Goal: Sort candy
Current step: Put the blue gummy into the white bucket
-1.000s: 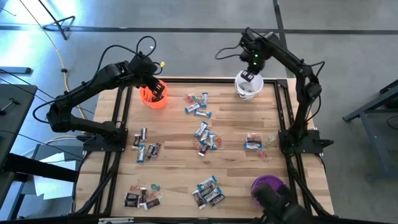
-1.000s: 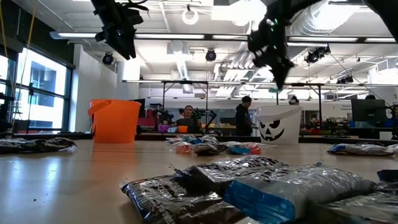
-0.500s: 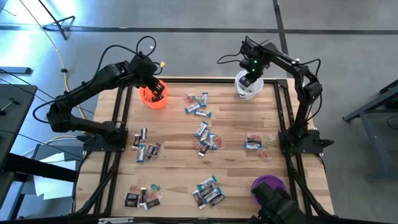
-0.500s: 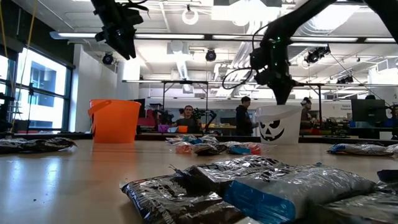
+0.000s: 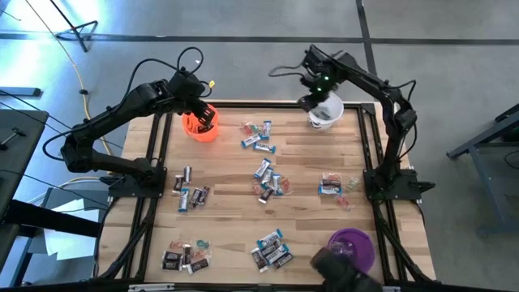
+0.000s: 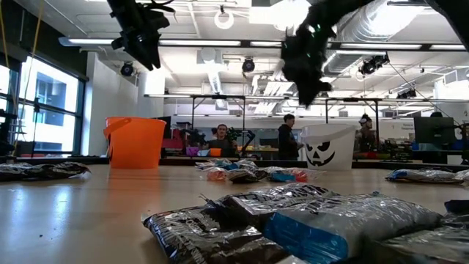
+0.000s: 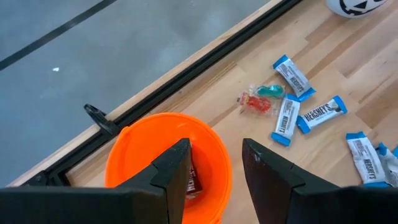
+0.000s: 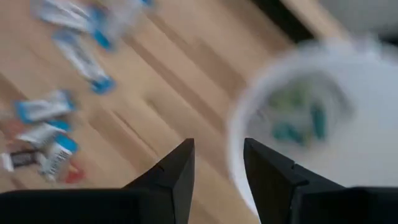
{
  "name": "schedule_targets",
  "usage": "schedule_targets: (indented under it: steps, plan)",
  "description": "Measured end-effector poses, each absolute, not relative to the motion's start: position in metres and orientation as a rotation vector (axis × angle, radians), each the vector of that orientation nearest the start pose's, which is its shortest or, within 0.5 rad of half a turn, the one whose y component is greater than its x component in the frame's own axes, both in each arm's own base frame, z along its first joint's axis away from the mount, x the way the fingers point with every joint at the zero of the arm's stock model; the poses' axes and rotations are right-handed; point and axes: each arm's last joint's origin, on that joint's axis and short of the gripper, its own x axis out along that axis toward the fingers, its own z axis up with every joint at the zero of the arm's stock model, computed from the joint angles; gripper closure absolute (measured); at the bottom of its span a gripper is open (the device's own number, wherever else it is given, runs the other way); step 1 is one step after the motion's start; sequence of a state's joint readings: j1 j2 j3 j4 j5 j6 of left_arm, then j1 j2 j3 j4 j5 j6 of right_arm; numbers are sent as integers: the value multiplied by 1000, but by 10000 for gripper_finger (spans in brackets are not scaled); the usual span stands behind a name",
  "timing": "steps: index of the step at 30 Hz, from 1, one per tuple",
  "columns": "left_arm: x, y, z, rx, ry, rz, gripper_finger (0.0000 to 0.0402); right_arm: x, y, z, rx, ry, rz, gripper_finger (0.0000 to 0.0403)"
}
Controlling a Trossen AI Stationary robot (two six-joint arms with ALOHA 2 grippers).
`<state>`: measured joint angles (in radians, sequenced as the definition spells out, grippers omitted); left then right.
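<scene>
High view, left gripper (image 5: 200, 116): it hangs over the orange cup (image 5: 199, 126) at the far left part of the table (image 5: 308, 174)
High view, right gripper (image 5: 312, 99): it is at the far right part, over the rim of the white cup (image 5: 326, 113)
High view, candy (image 5: 268, 178): small wrapped pieces lie in loose groups on the wood, between the two cups, in the middle, at the right and along the near edge
High view, purple cup (image 5: 354, 246): it stands at the near right corner
Low view, cups: the orange cup (image 6: 135, 141) is at the left and the white cup (image 6: 327, 147), with a black face on it, at the right; both grippers hang above them
Low view, room: people (image 6: 287, 136) are behind the table
Left wrist view, fingers (image 7: 171, 170): they are apart with nothing between them, above the orange cup (image 7: 134, 149), where a dark piece lies inside
Right wrist view, fingers (image 8: 175, 173): they are apart and empty; teal pieces lie in the white cup (image 8: 323, 124)
</scene>
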<state>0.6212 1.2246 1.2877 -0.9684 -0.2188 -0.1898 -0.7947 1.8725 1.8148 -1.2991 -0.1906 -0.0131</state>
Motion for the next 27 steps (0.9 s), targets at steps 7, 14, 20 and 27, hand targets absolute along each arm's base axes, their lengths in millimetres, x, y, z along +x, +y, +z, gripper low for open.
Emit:
schedule_targets:
  steps: [7,14,20,27]
  plan:
    - [184,139,352,-351,838,867,268,316,-214,348,186,1067,-257,270]
    - [184,139,352,-293,865,837,268,357,-188,337,-82,902,-134,270]
    - [183,139,351,-293,876,835,268,378,-184,314,-128,785,-262,270]
    - [183,139,351,-292,880,834,268,377,-191,279,400,654,-502,270]
